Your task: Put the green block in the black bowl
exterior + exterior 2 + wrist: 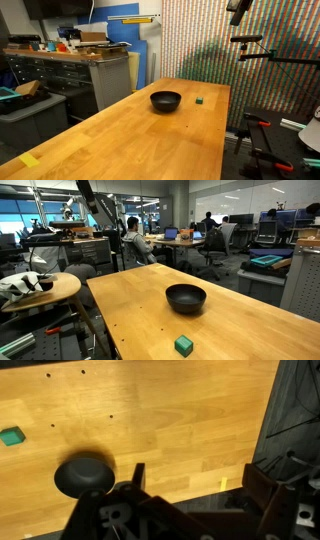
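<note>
The green block (199,100) is a tiny dark-green cube lying on the wooden table (120,135), a short way from the black bowl (166,100). Both exterior views show them; in the other one the block (183,345) lies nearer the camera than the bowl (186,298). In the wrist view the block (11,435) is at the left edge and the bowl (84,475) at lower left. My gripper (200,480) is open and empty, high above the table's edge and well away from both. The bowl looks empty.
A strip of yellow tape (223,483) marks the table edge, and it also shows at a near corner in an exterior view (30,160). A small round side table (40,288) with clutter stands beside the table. Cabinets (60,70) and tripods (262,60) stand around it.
</note>
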Tool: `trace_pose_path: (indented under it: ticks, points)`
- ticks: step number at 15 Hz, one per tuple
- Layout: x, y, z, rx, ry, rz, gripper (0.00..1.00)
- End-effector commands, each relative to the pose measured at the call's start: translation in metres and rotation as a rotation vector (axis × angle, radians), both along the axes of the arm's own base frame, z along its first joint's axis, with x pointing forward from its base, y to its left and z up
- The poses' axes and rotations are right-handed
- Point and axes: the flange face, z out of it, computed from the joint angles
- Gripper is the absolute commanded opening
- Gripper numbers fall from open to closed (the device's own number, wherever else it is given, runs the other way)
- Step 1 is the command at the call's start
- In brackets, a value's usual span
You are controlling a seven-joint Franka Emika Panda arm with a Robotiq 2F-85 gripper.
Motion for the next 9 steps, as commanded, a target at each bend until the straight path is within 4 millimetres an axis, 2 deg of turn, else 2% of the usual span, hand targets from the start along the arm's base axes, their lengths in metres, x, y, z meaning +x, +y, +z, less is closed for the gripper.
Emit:
trace_pose_path:
  ticks: [1,9]
  points:
    - [0.0003,0.0002,0.0023,0.001,-0.003,0.001,1.0]
    - [-0.0002,0.0007,0.0071,0.003,-0.014,0.002,1.0]
